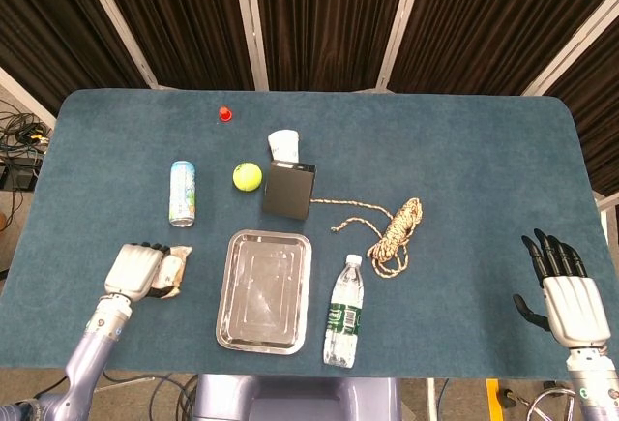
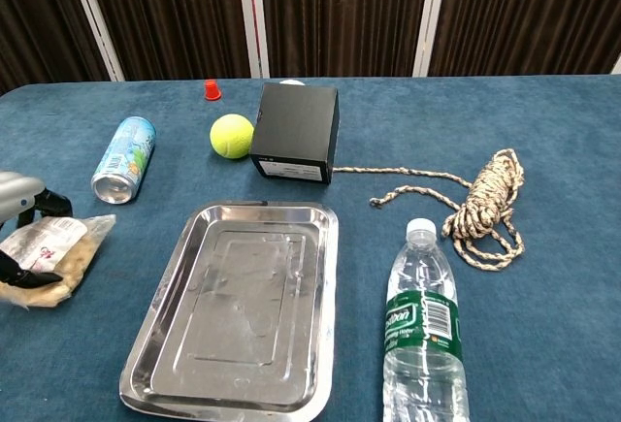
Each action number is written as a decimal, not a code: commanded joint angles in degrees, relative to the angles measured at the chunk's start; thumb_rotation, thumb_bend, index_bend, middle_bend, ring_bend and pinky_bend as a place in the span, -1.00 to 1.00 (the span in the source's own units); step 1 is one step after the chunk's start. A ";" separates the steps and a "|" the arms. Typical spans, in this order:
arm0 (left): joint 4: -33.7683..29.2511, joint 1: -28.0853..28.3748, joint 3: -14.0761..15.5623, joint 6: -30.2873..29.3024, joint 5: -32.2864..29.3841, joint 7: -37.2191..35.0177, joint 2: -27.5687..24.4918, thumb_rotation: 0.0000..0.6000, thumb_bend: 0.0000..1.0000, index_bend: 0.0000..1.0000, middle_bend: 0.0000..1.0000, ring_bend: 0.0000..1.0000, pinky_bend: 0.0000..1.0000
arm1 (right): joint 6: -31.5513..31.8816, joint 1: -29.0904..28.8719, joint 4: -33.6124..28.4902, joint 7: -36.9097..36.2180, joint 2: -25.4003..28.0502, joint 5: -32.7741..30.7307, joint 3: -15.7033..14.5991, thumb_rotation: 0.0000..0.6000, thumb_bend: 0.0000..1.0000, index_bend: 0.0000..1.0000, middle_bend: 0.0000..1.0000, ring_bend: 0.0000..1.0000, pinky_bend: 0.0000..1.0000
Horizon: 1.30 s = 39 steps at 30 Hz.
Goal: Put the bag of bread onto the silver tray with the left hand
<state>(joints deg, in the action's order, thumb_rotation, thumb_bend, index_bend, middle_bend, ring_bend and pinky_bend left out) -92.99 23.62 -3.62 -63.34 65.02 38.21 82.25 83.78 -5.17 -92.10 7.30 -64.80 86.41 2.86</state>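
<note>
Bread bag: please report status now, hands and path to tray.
Left hand over the bread bag, fingers around it, bag on the table. Right hand open, idle. Silver tray empty; path clear.

In the head view the left hand [image 1: 135, 269] covers most of the bag of bread [image 1: 174, 268], leaving only its right end in sight. In the chest view that hand is cut off by the left edge, and its fingers grip the bag. The black box [image 1: 289, 190] hides part of the white object [image 1: 283, 144] behind it. The water bottle [image 2: 424, 344] runs off the chest view's bottom edge. The right hand [image 1: 564, 292] appears only in the head view.
</note>
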 commanded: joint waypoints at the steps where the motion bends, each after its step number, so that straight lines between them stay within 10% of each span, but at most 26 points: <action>1: -1.25 -0.64 0.49 -2.01 2.08 -1.45 -0.97 1.00 -0.30 0.26 0.32 0.18 0.33 | 0.02 0.02 -0.04 0.01 0.02 -0.01 0.00 1.00 -0.40 -1.00 -1.00 -1.00 -0.80; 16: -20.66 1.85 -1.23 -7.27 16.11 -4.03 -2.62 1.00 -0.36 0.08 0.15 0.06 0.23 | 0.13 0.04 0.03 0.37 -0.08 0.05 0.05 1.00 -0.39 -1.00 -1.00 -1.00 -0.81; 24: -23.75 3.75 -0.41 -5.13 13.21 3.53 0.79 1.00 -0.61 -0.81 -0.98 -0.97 -0.69 | 0.32 0.17 0.09 -0.09 0.15 0.04 0.09 1.00 -0.40 -1.00 -1.00 -1.00 -0.80; 39: -22.47 -3.14 3.25 -13.91 17.20 -5.19 -12.08 1.00 -0.76 -1.00 -1.00 -1.00 -0.78 | 0.39 0.28 0.01 0.38 0.10 0.02 0.05 1.00 -0.39 -1.00 -1.00 -1.00 -0.80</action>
<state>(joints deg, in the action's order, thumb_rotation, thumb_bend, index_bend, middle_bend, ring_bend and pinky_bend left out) -116.87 23.07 -2.06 -74.41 80.14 36.47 73.64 84.17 -4.89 -92.09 7.67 -64.70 86.43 2.92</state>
